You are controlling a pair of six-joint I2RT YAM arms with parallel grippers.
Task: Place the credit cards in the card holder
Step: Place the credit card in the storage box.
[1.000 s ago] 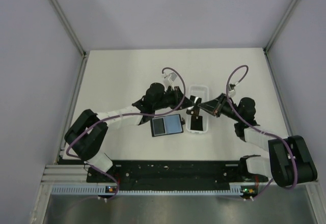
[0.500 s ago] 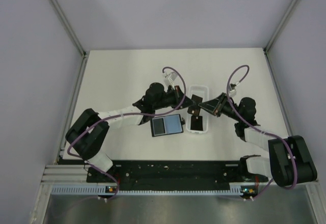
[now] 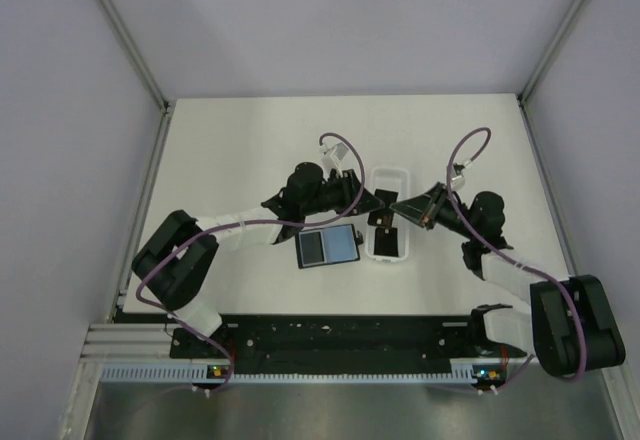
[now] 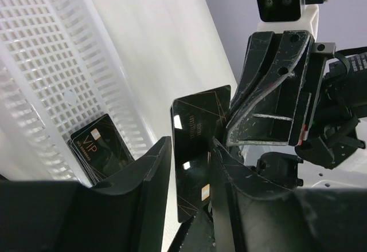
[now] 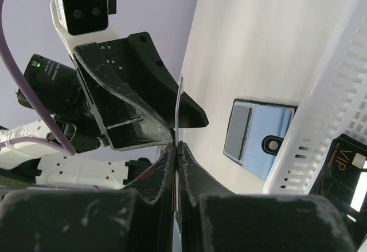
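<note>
The card holder lies open on the table, blue-grey lining up; it also shows in the right wrist view. My right gripper is shut on a dark credit card, held on edge above the white tray. The right wrist view shows the card's thin edge pinched in the gripper. My left gripper is open, its jaws either side of that card with a gap on the left side. More dark cards lie in the tray.
The long white ribbed tray runs front to back just right of the holder, and its wall stands beside the holder. Both arms meet over the tray's middle. Purple cables loop above each wrist.
The left gripper has opened slightly, and its jaws still sit around the held card. The holder and tray have not moved.
</note>
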